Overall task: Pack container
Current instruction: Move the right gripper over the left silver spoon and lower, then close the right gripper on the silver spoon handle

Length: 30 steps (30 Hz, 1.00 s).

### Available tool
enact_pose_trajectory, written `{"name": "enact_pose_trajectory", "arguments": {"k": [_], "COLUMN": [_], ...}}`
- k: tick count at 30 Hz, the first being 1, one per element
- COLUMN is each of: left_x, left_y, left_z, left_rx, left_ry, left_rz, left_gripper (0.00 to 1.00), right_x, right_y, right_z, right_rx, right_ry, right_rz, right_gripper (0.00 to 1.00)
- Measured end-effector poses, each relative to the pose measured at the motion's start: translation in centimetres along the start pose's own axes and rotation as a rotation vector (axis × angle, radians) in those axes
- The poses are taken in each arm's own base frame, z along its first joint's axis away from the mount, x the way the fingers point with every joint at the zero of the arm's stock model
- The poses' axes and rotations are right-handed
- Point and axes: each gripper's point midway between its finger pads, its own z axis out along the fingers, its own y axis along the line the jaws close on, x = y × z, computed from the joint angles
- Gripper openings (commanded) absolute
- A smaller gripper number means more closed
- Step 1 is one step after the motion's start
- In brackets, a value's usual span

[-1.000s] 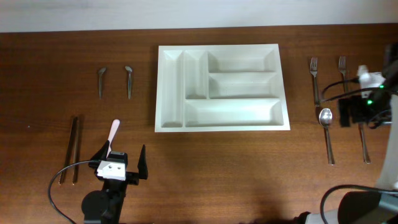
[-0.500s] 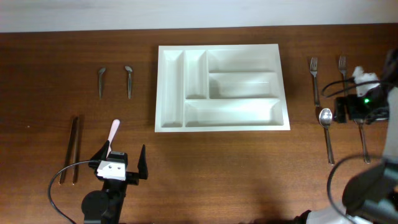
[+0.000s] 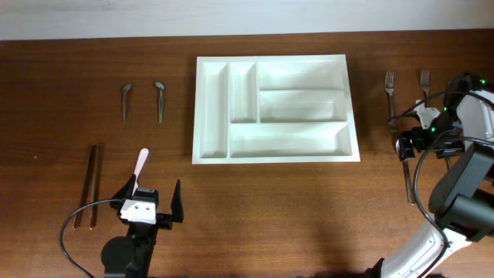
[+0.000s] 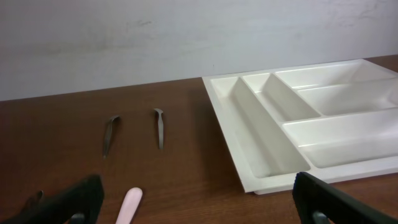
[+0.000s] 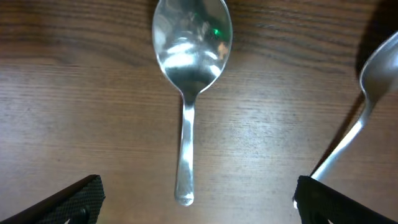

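tray (image 3: 202, 108): set at table centre, well apart from both arms
left gripper (image 3: 151, 193): held wide open, nothing gripped; pink-handled utensil (image 3: 141, 164) just beside one finger
right gripper (image 5: 199, 202): held wide open above spoon (image 5: 189, 43), not touching
nearby right: second spoon (image 5: 373, 74), two forks (image 3: 390, 85)
nearby left: chopsticks (image 3: 91, 181), two small dark utensils (image 3: 126, 100)

a broad strip of bare desk (image 3: 255, 201) runs along the near side of the tray (image 3: 270, 59), and another separates the tray from the small dark pieces (image 3: 160, 100) far left. a pink handle (image 3: 141, 164) lies just ahead of the left gripper (image 3: 151, 198), chopsticks (image 3: 92, 185) to its left. at right, forks (image 3: 390, 99) lie beyond the two spoons (image 5: 186, 93) under the right gripper (image 5: 199, 202), its jaws spread wide.
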Motion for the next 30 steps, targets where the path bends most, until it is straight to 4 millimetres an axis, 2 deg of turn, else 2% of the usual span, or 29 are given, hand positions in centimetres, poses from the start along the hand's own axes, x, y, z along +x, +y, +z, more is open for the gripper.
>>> {"name": "enact_pose_trajectory", "arguments": {"k": [10,22,30], "left_x": [0.0,0.0,0.0], "left_y": [0.0,0.0,0.0], "left_z": [0.0,0.0,0.0], "left_rx": [0.000,0.000,0.000], "left_ry": [0.000,0.000,0.000], "left_rz": [0.000,0.000,0.000], "left_gripper": [0.99,0.99,0.99], "right_x": [-1.3,0.4,0.4], "right_y": [-0.7,-0.1,0.1], "right_z": [1.0,5.3,5.9], "right_rx": [0.033,0.040,0.033], "right_ry": [-0.053,-0.005,-0.011], "right_rz": [0.002,0.021,0.055], "right_gripper": [0.99,0.99,0.99]}}
